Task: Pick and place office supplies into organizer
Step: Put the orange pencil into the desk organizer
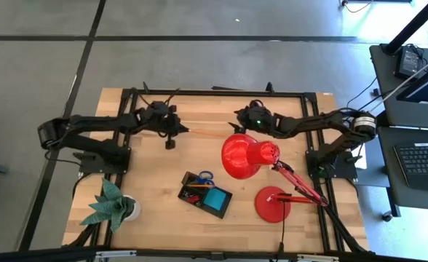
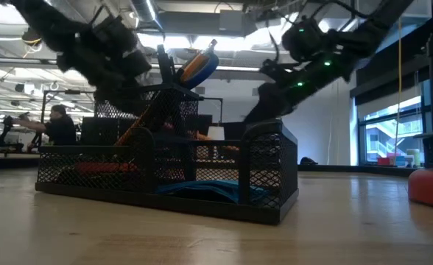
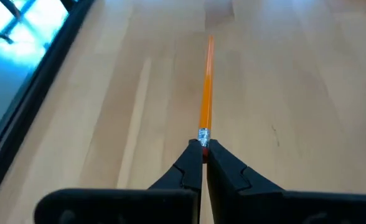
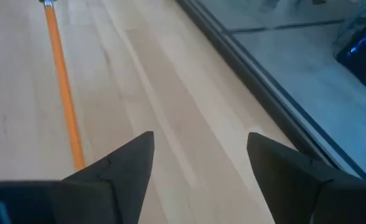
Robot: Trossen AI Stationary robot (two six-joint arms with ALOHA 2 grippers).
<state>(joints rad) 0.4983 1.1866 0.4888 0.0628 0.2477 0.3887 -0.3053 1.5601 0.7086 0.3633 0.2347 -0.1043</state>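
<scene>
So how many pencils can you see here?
2 that I can make out. One pencil is pinched by its eraser end in the left tool, at the table's far side. Another orange pencil lies in the organizer; more may be hidden inside.

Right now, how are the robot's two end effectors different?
The left end effector is pinched shut on the eraser end of the orange pencil; the right end effector is spread wide open and holds nothing. The pencil sticks straight out ahead of the left one, but passes beside the right one. Both are dark, two-fingered, and over the wooden table.
</scene>
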